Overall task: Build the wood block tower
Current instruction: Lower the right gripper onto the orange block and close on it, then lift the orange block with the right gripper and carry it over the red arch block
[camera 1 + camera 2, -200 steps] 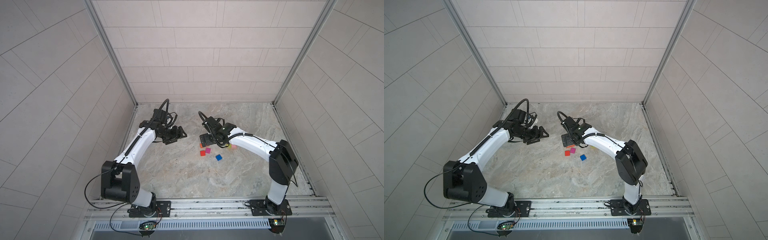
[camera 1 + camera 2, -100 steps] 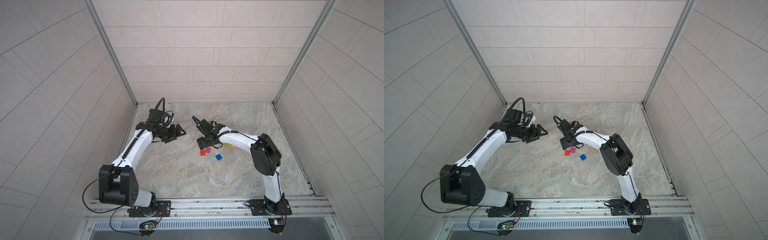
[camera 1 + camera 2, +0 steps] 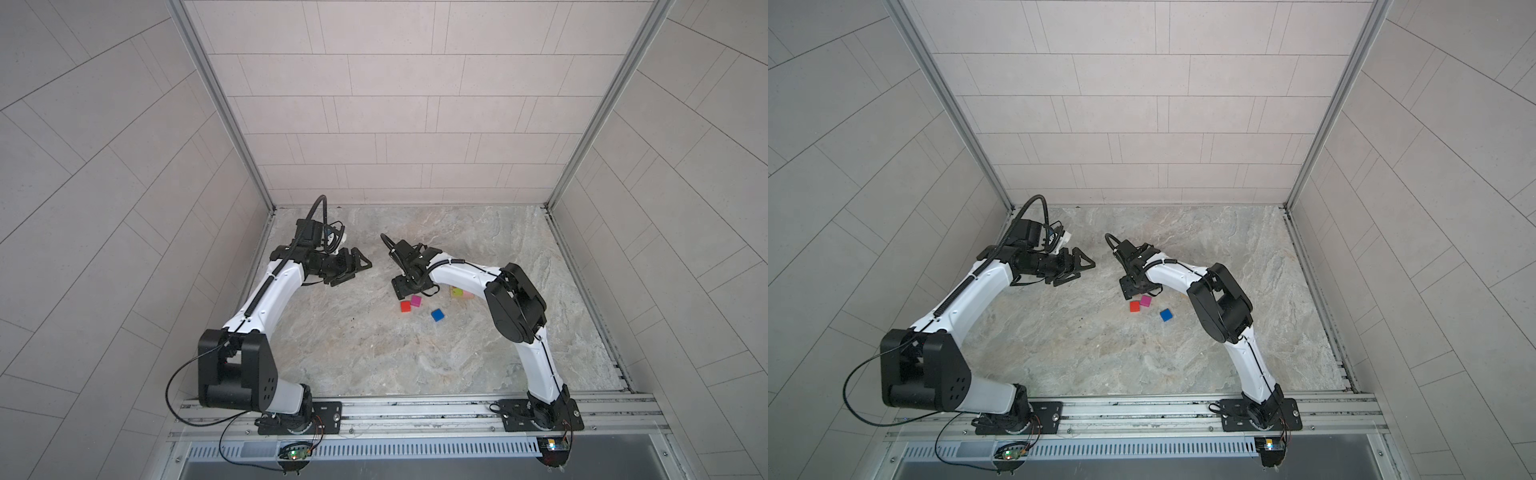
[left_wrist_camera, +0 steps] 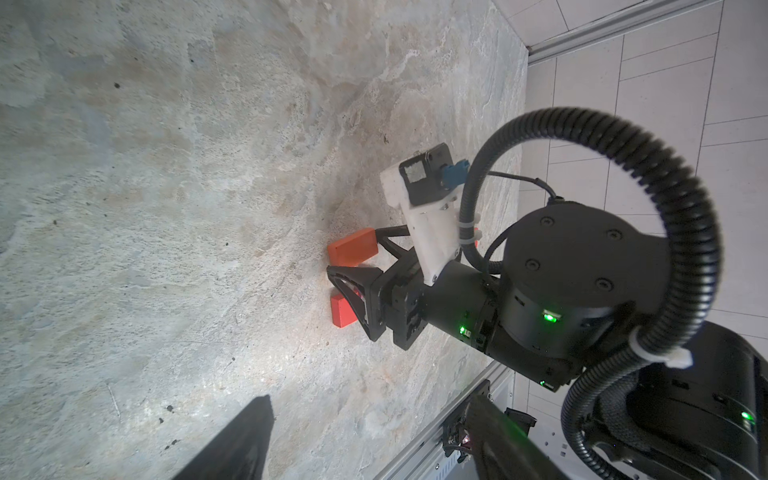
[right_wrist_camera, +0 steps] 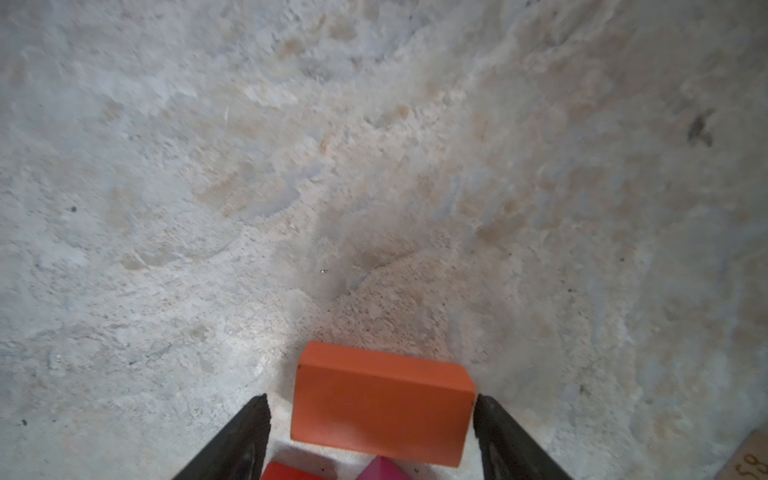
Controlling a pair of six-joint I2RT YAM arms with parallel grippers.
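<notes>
Tan piece (image 5: 753,459) bears blurred digits (perhaps 85).

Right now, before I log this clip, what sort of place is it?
Most likely a purpose-built robot test cell, not a home or factory: pale tiled walls box in a stone-look tabletop, two robot arms are bolted to an aluminium rail, and small coloured blocks lie there.

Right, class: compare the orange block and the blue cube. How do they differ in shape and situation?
Shape: the orange block is an oblong, while the blue cube has equal sides.
Situation: the orange block sits between the open fingers of the right gripper, while the blue cube lies apart with nothing around it.
Shared: both are painted blocks resting on the stone tabletop.
</notes>
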